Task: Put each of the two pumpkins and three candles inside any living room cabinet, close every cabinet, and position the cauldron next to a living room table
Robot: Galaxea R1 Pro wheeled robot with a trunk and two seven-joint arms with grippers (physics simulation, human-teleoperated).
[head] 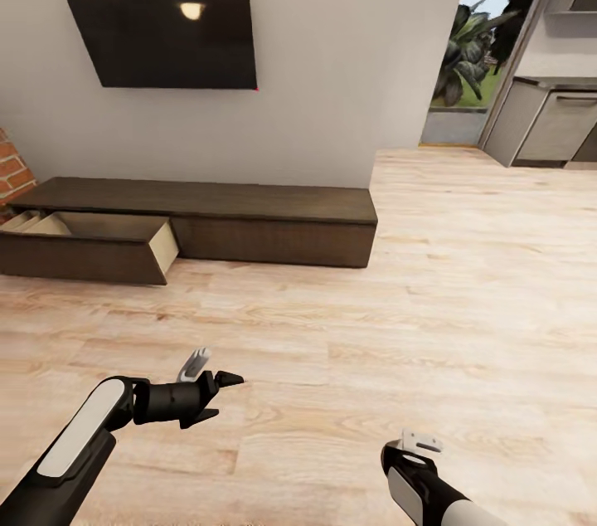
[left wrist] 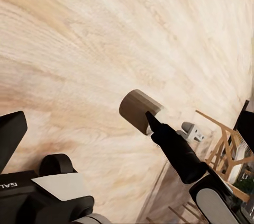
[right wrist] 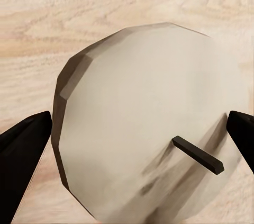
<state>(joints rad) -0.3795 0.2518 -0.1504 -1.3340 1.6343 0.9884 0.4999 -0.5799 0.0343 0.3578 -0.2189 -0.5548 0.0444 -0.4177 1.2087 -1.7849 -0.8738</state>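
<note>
My right gripper point(right wrist: 140, 128) is shut on a tan candle point(right wrist: 159, 102), with a black finger against each side of it, and its dark wick faces the camera. In the head view that right gripper point(head: 412, 460) hangs low over the wooden floor. The left gripper point(head: 224, 397) is open and holds nothing. In the left wrist view a candle point(left wrist: 135, 110) shows at one fingertip of the right gripper. The dark-brown cabinet point(head: 274, 219) stands against the wall ahead, its left drawer point(head: 91, 248) pulled out with a pale interior.
A black TV point(head: 157, 20) hangs above the cabinet. A brick wall point(head: 12, 173) edges the far left. Grey kitchen units point(head: 547, 124) and a doorway to greenery lie at the back right. Wooden floor point(head: 348, 319) stretches between me and the cabinet.
</note>
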